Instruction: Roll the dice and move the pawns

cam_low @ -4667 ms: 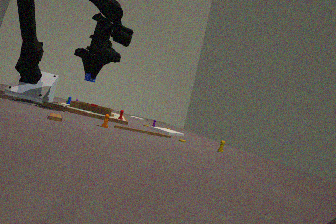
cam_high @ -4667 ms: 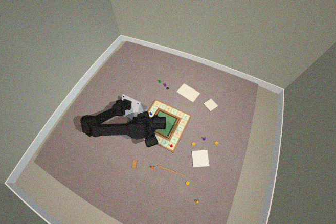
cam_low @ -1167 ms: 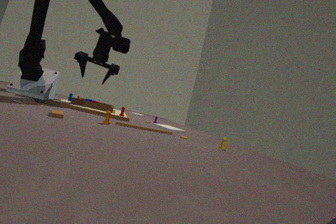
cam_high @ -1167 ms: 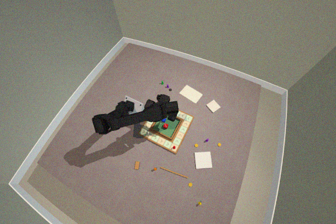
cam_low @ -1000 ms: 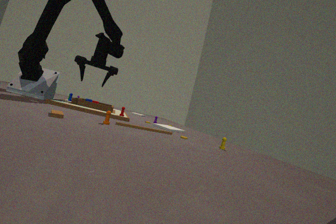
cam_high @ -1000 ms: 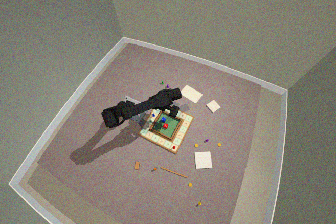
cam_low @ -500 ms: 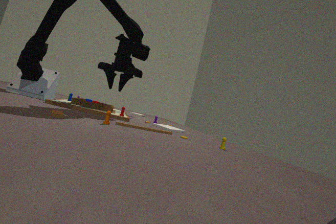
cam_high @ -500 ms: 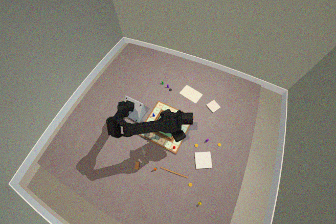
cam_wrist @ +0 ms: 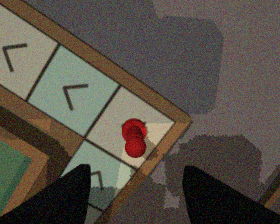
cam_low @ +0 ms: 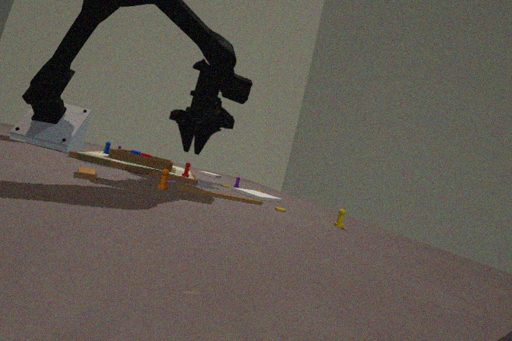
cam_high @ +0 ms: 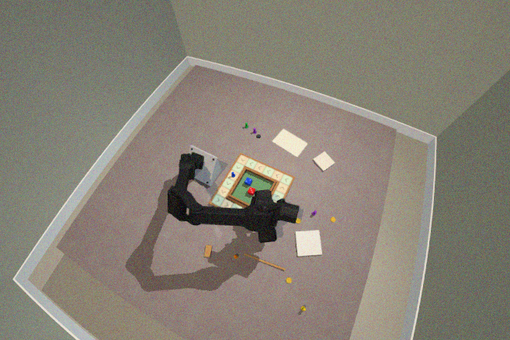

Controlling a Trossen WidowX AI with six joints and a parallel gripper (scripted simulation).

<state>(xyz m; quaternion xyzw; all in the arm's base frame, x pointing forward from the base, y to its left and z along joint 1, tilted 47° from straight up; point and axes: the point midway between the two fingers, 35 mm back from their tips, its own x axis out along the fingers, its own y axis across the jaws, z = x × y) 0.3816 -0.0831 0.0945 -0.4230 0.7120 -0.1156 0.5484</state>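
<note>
The red die (cam_high: 251,190) and blue die (cam_high: 248,181) lie in the board's green tray (cam_high: 263,183); their pips are too small to read. The blue pawn (cam_high: 233,175) (cam_low: 107,148) stands on the board's side nearest the arm base. The red pawn (cam_low: 187,169) (cam_wrist: 135,142) stands on the corner square of the arrow track (cam_wrist: 73,95); the arm hides it in the top view. My gripper (cam_low: 192,152) (cam_wrist: 138,175) is partly open and empty, well above the board near that corner. In the wrist view the red pawn shows just beyond the gap between the fingertips.
An orange pawn (cam_high: 236,256) (cam_low: 163,179), a wooden block (cam_high: 208,251) (cam_low: 86,173) and a thin stick (cam_high: 265,262) (cam_low: 236,198) lie off the board. A white slab (cam_high: 308,243), a purple pawn (cam_high: 313,213) (cam_low: 237,181) and a yellow pawn (cam_high: 303,308) (cam_low: 340,218) are farther out.
</note>
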